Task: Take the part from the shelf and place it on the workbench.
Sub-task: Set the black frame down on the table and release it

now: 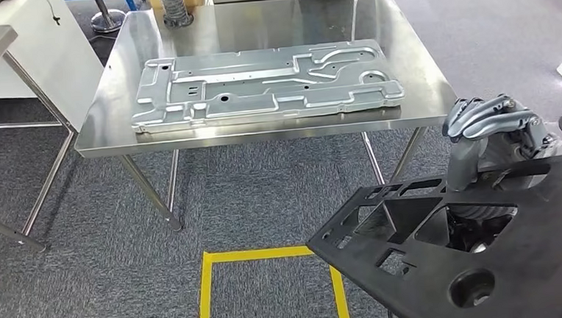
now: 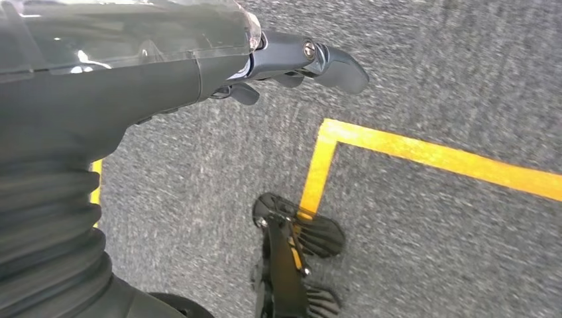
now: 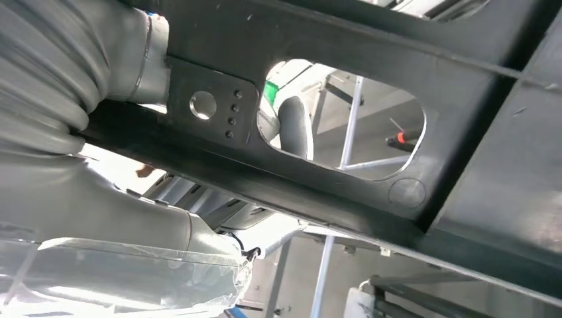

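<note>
Grey carpet floor (image 1: pixel 251 198) with yellow tape outline (image 1: pixel 209 261), steel table (image 1: pixel 420 77), perhaps white cabinet (image 1: pixel 50 48) beyond.

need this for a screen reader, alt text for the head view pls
The robot's right hand grips a black perforated panel at lower right, short of a steel workbench that already bears a large silver stamped metal sheet. Yellow floor tape marks the grey carpet below.

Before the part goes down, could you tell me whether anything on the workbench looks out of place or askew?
The workbench already carries a silver stamped panel lying flat and slightly skewed to the edges, covering less than half of the top. The workbench still has some bare surface left.
</note>
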